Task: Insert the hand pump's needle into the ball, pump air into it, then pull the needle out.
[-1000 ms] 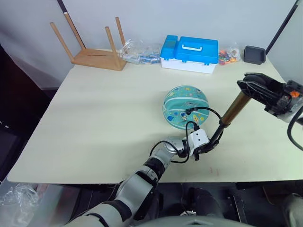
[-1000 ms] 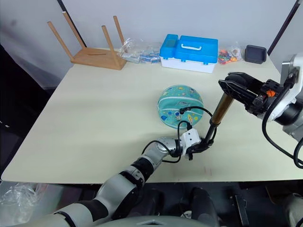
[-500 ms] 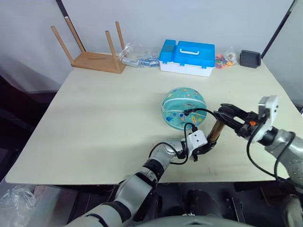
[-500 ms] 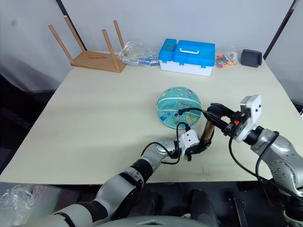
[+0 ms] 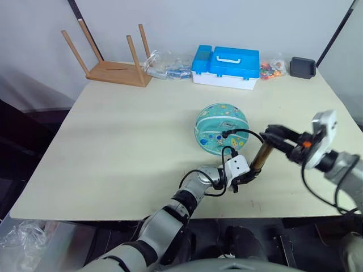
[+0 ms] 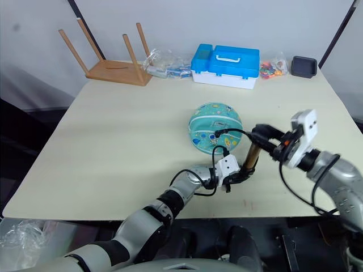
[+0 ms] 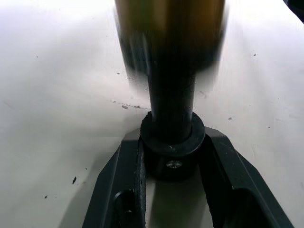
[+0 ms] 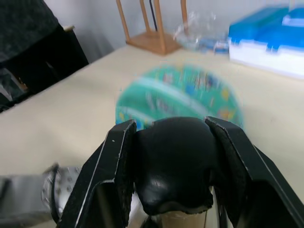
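Our left gripper (image 5: 245,177) is clamped on the black base of the pump (image 5: 261,156), standing it near the table's (image 5: 113,130) front edge, while our right gripper (image 5: 274,136) pinches the black handle (image 8: 173,164) at the top. The thin hose (image 5: 244,135) loops from the pump to the ball (image 5: 222,128), just beside it toward the table's middle; the needle seems seated, though it is too small to confirm. We judge pumping is underway; next comes raising the handle straight.
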Motion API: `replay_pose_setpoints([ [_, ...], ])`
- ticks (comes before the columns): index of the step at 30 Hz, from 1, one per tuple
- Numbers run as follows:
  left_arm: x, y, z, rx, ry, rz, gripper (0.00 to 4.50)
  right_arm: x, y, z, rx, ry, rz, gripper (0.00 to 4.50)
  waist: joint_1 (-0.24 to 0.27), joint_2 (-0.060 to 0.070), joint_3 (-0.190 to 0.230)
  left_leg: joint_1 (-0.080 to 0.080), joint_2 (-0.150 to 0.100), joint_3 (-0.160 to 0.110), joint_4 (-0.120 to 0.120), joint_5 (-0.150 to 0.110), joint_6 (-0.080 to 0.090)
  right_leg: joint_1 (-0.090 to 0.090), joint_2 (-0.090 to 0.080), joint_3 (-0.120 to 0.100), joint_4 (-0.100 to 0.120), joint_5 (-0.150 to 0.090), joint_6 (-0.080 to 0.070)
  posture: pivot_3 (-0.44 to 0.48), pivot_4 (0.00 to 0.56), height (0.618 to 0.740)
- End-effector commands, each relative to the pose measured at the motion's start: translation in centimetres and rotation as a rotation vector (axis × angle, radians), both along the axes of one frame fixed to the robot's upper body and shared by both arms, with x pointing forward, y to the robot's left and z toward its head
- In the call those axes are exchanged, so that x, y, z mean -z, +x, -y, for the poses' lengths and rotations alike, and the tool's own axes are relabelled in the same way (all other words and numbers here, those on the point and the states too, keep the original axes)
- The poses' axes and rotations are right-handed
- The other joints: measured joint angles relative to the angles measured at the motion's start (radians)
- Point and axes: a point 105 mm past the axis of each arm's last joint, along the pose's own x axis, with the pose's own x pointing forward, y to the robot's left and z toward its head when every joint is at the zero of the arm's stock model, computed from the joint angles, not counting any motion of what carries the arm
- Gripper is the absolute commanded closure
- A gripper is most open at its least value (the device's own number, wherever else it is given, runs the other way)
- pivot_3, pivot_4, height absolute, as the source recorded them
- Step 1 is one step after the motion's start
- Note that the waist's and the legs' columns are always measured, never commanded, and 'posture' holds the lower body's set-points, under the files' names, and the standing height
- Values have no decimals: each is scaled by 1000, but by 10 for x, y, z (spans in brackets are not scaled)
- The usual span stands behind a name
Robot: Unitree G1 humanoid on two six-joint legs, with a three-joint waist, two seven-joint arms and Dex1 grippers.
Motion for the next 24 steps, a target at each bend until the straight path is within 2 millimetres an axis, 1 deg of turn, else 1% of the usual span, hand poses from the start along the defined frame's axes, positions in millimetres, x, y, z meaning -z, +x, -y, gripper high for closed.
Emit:
replay_pose_setpoints([
  [1,36,-17,-13,7,116,-103,3432,-80,-22,10,14,33,271,2733,1,0,0,0,0,0,0,0,0,0,0,0,0,1,-1,0,150,740],
  [5,36,-17,-12,13,115,-101,3432,-112,-31,16,16,48,319,2733,1,-2,1,-5,-1,0,1,0,0,-3,-1,-1,-1,2,-2,0,150,740],
  [6,36,-17,-12,13,115,-102,3432,-115,-32,16,15,51,316,2733,1,-2,1,-6,-1,0,1,0,0,-4,-1,-1,-1,2,-2,0,150,740],
  [8,35,-17,-12,14,113,-103,3432,-112,-31,16,9,43,290,2733,2,-2,2,-9,-1,0,1,0,1,-7,-2,-1,-1,2,-2,0,150,740],
  [14,34,-17,-11,14,110,-103,3432,-61,-18,15,28,72,139,2733,3,-3,1,-9,-1,0,1,0,1,-7,-2,-1,-1,2,-2,0,150,740],
  [18,35,-17,-11,10,109,-103,3432,-15,-12,12,36,82,34,2733,2,-6,-1,-7,-1,0,1,0,1,-5,-2,-1,0,2,-2,0,150,740],
  [21,35,-16,-12,3,109,-101,3432,30,-11,5,36,60,-59,2733,-1,-9,-7,-5,-1,0,1,0,1,-4,-1,-1,0,1,-2,0,150,740],
  [22,35,-16,-13,1,109,-100,3432,45,-11,3,36,51,-89,2733,-1,-10,-7,-2,0,0,1,0,1,-2,0,-1,0,1,-1,0,150,740],
  [24,35,-15,-13,-1,109,-99,3432,66,-11,1,43,34,-126,2733,-2,-12,-8,4,0,0,0,-1,1,4,0,-1,0,-2,2,0,150,740],
])
